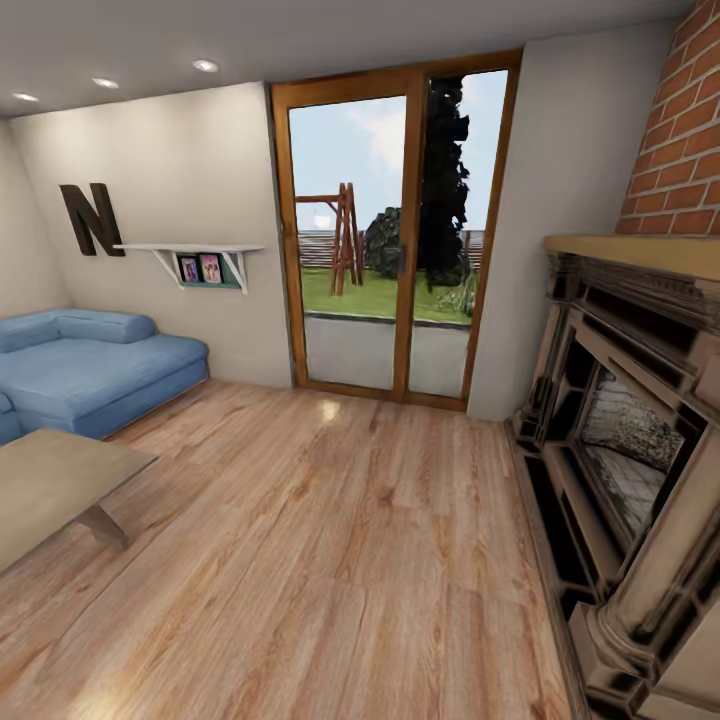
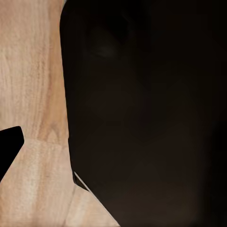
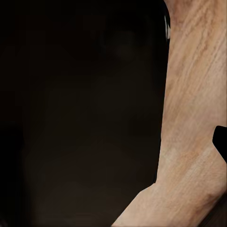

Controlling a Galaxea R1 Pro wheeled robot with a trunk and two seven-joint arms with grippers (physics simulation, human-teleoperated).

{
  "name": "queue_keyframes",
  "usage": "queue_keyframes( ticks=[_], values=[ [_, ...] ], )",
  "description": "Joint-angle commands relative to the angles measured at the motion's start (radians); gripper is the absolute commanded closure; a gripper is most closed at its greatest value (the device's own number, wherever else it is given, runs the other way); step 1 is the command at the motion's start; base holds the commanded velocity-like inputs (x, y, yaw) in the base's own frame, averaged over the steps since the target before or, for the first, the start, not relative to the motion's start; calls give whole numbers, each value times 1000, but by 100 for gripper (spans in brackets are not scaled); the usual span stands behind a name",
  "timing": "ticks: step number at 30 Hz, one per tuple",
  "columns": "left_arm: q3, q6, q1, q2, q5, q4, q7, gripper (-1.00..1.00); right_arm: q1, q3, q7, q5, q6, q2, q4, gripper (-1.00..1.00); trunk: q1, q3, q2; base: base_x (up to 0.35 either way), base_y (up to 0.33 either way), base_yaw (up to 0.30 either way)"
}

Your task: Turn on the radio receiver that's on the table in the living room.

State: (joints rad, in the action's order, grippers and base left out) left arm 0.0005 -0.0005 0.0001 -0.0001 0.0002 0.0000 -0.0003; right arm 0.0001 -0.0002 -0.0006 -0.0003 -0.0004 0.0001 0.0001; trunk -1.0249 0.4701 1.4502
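**Living room seen from head camera; radio receiver not located**

A light wood plank floor [image 1: 330, 560] is recorded across the head view. A corner of the table [image 1: 50, 490], with a grey-brown top, is seen at about 9 o'clock in the frame, cut off by the left edge. Nothing is seen standing on the visible part of its top. A blue sofa [image 1: 90, 365] is noted behind the table, toward 10 o'clock, against the beige wall. On that wall a dark letter N [image 1: 92, 218] is mounted, and just beside it a white shelf [image 1: 195, 252] carrying small pictures. A wood-framed glass door [image 1: 395, 230] is placed at 12 o'clock, with lawn and a swing frame visible through it. A fireplace [image 1: 625, 420] under a brick chimney [image 1: 680, 130] is seen from 2 to 4 o'clock.

In the left wrist view a large dark body [image 2: 146, 113] is recorded against the plank floor; the same is noted in the right wrist view [image 3: 80, 113]. Finger positions cannot be told in either, so claw opening and contents cannot be stated. The receiver's position relative to either claw cannot be determined.
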Motion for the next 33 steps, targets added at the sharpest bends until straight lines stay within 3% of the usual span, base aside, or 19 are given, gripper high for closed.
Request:
queue_keyframes(
  ticks=[1, 16, 33],
  values=[
    [5, -5, -2, -6, 1, -6, -3, -100, 0, -2, -5, -3, -3, 6, 0, -100, 0, 0, 0, 0, 0, 0],
    [4, -28, 1, -2, 2, -61, -3, -100, 0, -8, 4, -1, -6, 6, 0, -100, 0, 0, 0, 0, 0, 5],
    [4, -29, 1, -1, 2, -61, -3, -100, 0, -6, 4, -3, -6, 6, 0, -100, 0, 0, 0, 0, 0, 251]
  ],
)
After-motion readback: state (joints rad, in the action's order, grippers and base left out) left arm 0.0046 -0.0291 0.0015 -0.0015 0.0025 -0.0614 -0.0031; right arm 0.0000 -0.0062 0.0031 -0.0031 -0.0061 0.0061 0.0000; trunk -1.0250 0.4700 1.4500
